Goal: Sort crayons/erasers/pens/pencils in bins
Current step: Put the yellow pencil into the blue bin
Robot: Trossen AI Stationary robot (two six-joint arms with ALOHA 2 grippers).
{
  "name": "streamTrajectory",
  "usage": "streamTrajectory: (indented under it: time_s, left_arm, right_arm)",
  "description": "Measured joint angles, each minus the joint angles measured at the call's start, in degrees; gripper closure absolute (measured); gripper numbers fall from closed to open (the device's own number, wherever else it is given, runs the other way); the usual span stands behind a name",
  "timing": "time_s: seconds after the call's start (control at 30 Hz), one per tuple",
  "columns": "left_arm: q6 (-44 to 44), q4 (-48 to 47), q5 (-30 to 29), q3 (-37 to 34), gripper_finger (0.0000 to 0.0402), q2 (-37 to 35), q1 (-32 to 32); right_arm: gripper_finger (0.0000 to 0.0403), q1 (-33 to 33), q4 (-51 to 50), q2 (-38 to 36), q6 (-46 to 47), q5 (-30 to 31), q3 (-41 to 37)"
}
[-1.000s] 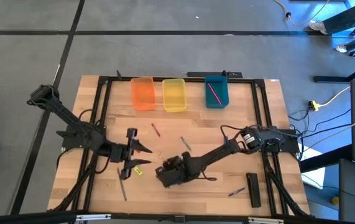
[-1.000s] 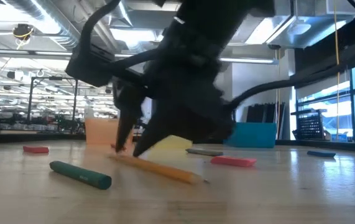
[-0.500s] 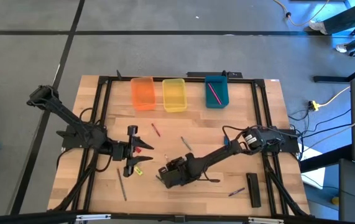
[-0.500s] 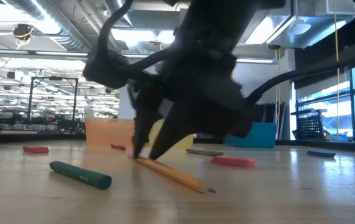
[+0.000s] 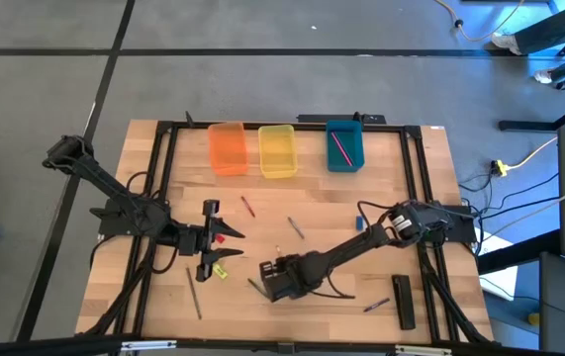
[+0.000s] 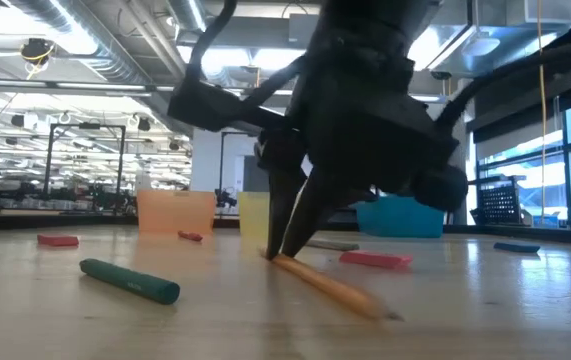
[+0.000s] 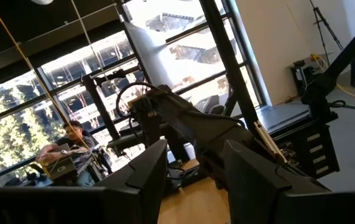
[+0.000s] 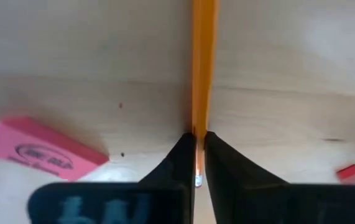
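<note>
My right gripper point(image 5: 267, 283) is low over the table's near middle, shut on an orange pencil point(image 6: 330, 286), which also shows in the right wrist view point(image 8: 203, 62). My left gripper point(image 5: 213, 239) is open and hovers left of the middle, holding nothing. The orange bin point(image 5: 228, 148), yellow bin point(image 5: 278, 148) and teal bin point(image 5: 344, 145) stand in a row at the far edge. A pink-red pencil point(image 5: 340, 148) lies in the teal bin. A green crayon point(image 6: 130, 280) and a pink eraser point(image 6: 375, 259) lie flat on the table. My right gripper pinches the orange pencil near its eraser end point(image 8: 199, 140) between the free ends of its two fingers point(image 6: 287, 235). The fingers come from above, pointing down. The pencil runs on away from them toward the near edge, its pointed end point(image 6: 393, 315) down at the table.
A yellow eraser point(image 5: 220, 269) and a red eraser point(image 6: 57, 240) lie by my left gripper. A reddish stick point(image 5: 248, 206), a grey stick point(image 5: 296, 228), a blue eraser point(image 5: 358, 223), a black flat bar point(image 5: 404, 300) and a pen point(image 5: 376, 306) lie scattered on the table.
My right gripper has gone toward the table's right edge and a little toward the near edge, dragging the orange pencil along the table by its eraser end. The pencil's pointed end has come closer to the near edge.
</note>
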Motion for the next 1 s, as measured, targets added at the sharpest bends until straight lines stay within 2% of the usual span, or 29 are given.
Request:
streamTrajectory:
  time_s: [0.3,0.43,0.6,0.7,0.9,1.0]
  left_arm:
    - [0.00,-0.09,0.00,-0.03,0.0250,0.00,0.00]
    - [0.12,-0.08,-0.13,-0.03,0.0250,0.00,-0.28]
    - [0.59,-0.08,-1.42,-0.03,0.0250,-0.03,-0.71]
    - [1.67,-0.03,-1.68,-0.05,0.0250,-0.64,-0.70]
    - [3.66,-1.33,-7.42,-0.05,0.0250,-2.35,-2.02]
    - [6.19,-2.78,-11.51,-0.05,0.0250,-3.64,-3.23]
  right_arm:
    - [0.0377,-2.64,-3.88,0.04,17.24,-6.60,2.92]
    - [0.0381,-3.70,-11.95,0.49,23.60,-9.85,7.36]
    - [0.0383,-5.94,-18.54,0.70,27.20,-13.85,14.59]
    - [0.0383,-8.47,-23.19,0.68,30.00,-18.13,18.54]
    - [0.0383,-15.44,-32.03,0.47,38.46,-29.79,23.45]
    - [0.0383,-19.47,-35.23,-0.60,41.21,-33.21,23.31]
